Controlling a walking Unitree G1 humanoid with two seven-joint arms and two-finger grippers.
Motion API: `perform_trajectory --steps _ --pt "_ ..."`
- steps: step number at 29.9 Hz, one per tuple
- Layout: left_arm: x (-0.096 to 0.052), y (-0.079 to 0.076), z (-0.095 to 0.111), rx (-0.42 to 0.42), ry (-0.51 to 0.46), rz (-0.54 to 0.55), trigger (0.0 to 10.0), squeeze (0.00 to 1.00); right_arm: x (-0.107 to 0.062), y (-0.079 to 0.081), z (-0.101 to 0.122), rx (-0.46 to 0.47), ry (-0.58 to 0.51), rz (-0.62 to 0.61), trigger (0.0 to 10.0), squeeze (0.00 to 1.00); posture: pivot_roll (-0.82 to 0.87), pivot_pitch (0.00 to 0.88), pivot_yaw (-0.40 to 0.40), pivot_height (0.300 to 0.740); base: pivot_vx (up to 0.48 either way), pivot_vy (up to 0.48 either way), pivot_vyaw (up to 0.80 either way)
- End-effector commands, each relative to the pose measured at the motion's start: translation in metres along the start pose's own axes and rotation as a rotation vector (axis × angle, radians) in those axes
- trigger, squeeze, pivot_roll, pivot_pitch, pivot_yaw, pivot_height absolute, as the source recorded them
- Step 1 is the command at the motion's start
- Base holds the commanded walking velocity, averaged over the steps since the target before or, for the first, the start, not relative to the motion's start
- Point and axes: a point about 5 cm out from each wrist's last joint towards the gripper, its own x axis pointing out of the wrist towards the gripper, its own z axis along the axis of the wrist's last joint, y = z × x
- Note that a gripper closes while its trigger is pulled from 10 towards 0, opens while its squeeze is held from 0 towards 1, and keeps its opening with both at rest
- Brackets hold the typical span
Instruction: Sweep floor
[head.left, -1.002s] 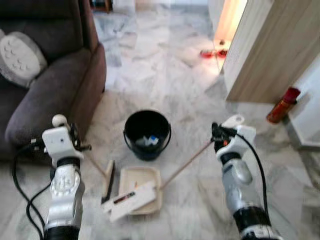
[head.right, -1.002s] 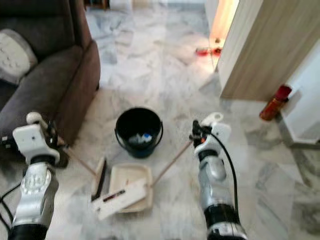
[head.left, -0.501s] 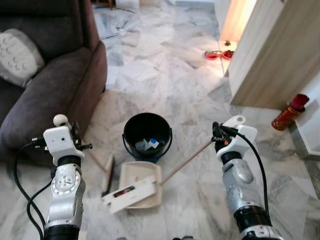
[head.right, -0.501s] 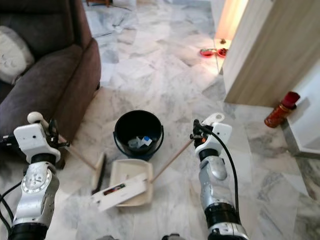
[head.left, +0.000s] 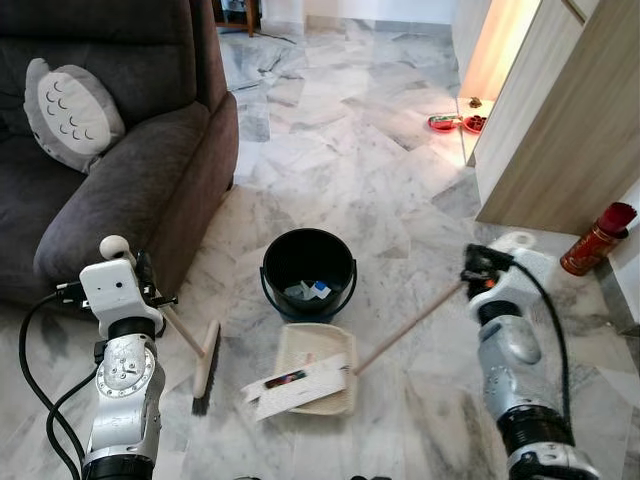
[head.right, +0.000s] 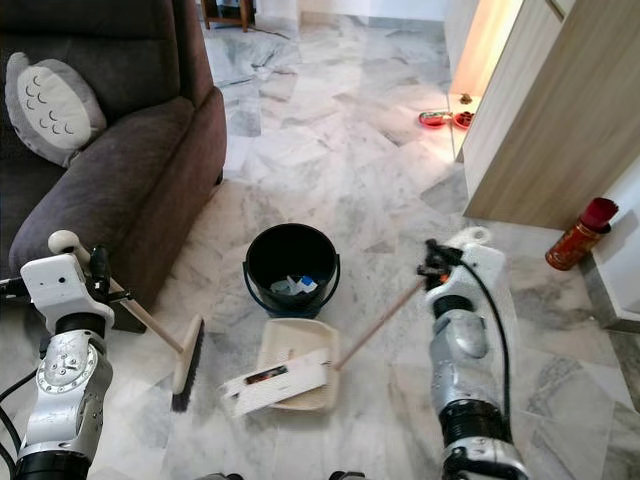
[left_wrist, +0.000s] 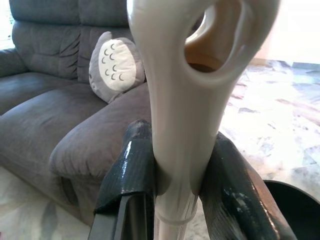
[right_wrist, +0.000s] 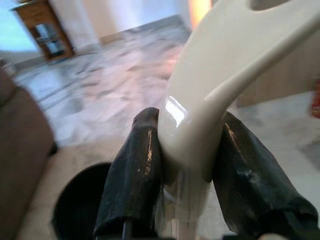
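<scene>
My left gripper (head.left: 148, 298) is shut on the white top end of a broom's wooden handle. The broom head (head.left: 205, 364) rests on the marble floor beside the sofa. In the left wrist view the black fingers (left_wrist: 127, 170) clamp the white grip (left_wrist: 180, 100). My right gripper (head.left: 476, 270) is shut on the white end of the dustpan's long handle (head.left: 405, 330). The cream dustpan (head.left: 318, 350) lies on the floor just in front of a black bucket (head.left: 308, 262) holding scraps, with a white flap (head.left: 300, 376) across it. The right wrist view shows fingers (right_wrist: 132, 185) squeezing that grip (right_wrist: 220, 90).
A dark grey sofa (head.left: 120, 190) with a round cushion (head.left: 72, 100) stands on my left, close to the broom. A wooden cabinet wall (head.left: 560, 130) and a red spray can (head.left: 597, 238) are on the right. Red bowls (head.left: 455, 122) sit farther off. Open marble floor lies beyond the bucket.
The whole view has shifted, so the camera moved. Both grippers keep their hold. The gap between broom head and dustpan has widened, with the dustpan now a little more to the right.
</scene>
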Motion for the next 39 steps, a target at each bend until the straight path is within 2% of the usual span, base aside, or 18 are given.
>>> perform_trajectory --steps 1,6,9,13,23,25,26,28,31,36,39 --pt "0.002 -0.001 0.010 0.006 -0.055 -0.011 10.0 0.00 0.005 -0.002 0.010 0.070 -0.041 -0.022 10.0 0.00 0.07 0.144 -0.022 0.740 0.000 0.000 0.00" --pt "0.002 -0.002 0.011 0.009 -0.061 -0.017 10.0 0.00 0.008 -0.015 0.020 0.092 -0.065 -0.061 10.0 0.00 0.07 0.144 -0.022 0.740 0.000 0.000 0.00" --pt "0.003 -0.002 0.011 0.010 -0.062 -0.017 10.0 0.00 0.010 -0.021 0.024 0.065 -0.075 -0.080 10.0 0.00 0.07 0.144 -0.022 0.740 0.000 0.000 0.00" --pt "0.003 -0.002 0.011 0.010 -0.062 -0.020 10.0 0.00 0.013 -0.036 0.036 0.047 -0.101 -0.150 10.0 0.00 0.07 0.137 -0.022 0.740 0.000 0.000 0.00" --pt "0.002 -0.003 0.009 0.014 -0.054 -0.029 10.0 0.00 0.014 -0.048 0.043 -0.042 -0.107 -0.170 10.0 0.00 0.08 0.132 -0.021 0.740 0.000 0.000 0.00" --pt "0.002 -0.003 0.008 0.018 -0.052 -0.032 10.0 0.00 0.013 -0.054 0.044 -0.063 -0.106 -0.194 10.0 0.00 0.08 0.134 -0.020 0.740 0.000 0.000 0.00" --pt "0.002 -0.003 0.008 0.020 -0.051 -0.034 10.0 0.00 0.012 -0.064 0.046 -0.070 -0.106 -0.248 10.0 0.00 0.08 0.134 -0.020 0.740 0.000 0.000 0.00" --pt "0.002 -0.003 0.008 0.020 -0.050 -0.035 10.0 0.00 0.012 -0.067 0.047 -0.074 -0.105 -0.267 10.0 0.00 0.08 0.134 -0.020 0.740 0.000 0.000 0.00" --pt "0.002 -0.003 0.007 0.023 -0.049 -0.039 10.0 0.00 0.008 -0.084 0.054 -0.059 -0.135 -0.378 10.0 0.00 0.08 0.132 -0.016 0.740 0.000 0.000 0.00" --pt "0.002 -0.003 0.007 0.024 -0.048 -0.042 10.0 0.00 0.006 -0.089 0.056 -0.035 -0.145 -0.412 10.0 0.00 0.08 0.131 -0.015 0.740 0.000 0.000 0.00" --pt "0.002 -0.004 0.007 0.025 -0.049 -0.047 10.0 0.00 0.002 -0.101 0.057 0.058 -0.159 -0.497 10.0 0.00 0.08 0.130 -0.014 0.740 0.000 0.000 0.00"
